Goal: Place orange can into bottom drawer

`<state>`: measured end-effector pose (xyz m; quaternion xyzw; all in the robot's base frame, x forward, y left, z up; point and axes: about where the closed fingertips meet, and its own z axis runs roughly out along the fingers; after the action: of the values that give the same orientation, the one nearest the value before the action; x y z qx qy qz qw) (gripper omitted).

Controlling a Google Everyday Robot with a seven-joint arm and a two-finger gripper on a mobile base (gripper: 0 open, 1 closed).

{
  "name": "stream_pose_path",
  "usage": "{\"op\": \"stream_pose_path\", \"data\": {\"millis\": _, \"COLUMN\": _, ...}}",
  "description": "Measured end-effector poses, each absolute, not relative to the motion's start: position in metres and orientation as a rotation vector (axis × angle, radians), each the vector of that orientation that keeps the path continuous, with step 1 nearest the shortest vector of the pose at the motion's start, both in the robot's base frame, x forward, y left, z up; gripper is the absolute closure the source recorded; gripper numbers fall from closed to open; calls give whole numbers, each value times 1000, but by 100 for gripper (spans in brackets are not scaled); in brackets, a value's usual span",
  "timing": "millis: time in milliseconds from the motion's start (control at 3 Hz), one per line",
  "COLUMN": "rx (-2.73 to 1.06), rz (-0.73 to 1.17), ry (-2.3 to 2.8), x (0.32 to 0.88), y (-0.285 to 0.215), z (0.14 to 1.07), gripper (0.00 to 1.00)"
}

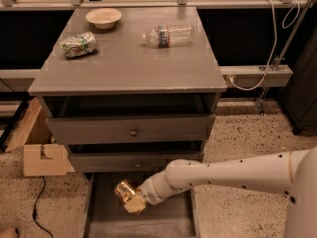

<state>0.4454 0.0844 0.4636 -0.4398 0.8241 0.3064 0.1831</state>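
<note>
Now the hand [133,203] clasps the orange can [123,189] low over the bottom drawer [163,223].

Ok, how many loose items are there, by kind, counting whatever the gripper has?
bowl: 1
plastic bottle: 1
snack bag: 1
orange can: 1, held by the gripper over the open bottom drawer
Total: 4

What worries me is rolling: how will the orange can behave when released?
Held tilted by the gripper over the bottom drawer, the orange can is round, so probably rolls if laid sideways. Shiny metal: likely slippery, light.
</note>
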Motion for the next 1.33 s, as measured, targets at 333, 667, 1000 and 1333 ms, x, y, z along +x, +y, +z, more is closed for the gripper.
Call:
{"op": "stream_pose_path", "data": {"millis": 333, "rx": -1221, "rz": 940, "ry": 2363, "x": 428, "y": 90, "z": 436, "gripper": 100}}
{"op": "stream_pose_path", "data": {"millis": 667, "rx": -1223, "rz": 942, "ry": 2363, "x": 429, "y": 90, "z": 434, "gripper": 100}}
{"op": "stream_pose_path", "data": {"millis": 1000, "rx": -1255, "rz": 983, "ry": 2359, "x": 437, "y": 88, "z": 392, "gripper": 100}}
{"op": "stream_pose_path", "data": {"millis": 1333, "rx": -1283, "rz": 975, "ry": 2359, "x": 451, "y": 79, "z": 296, "gripper": 100}}
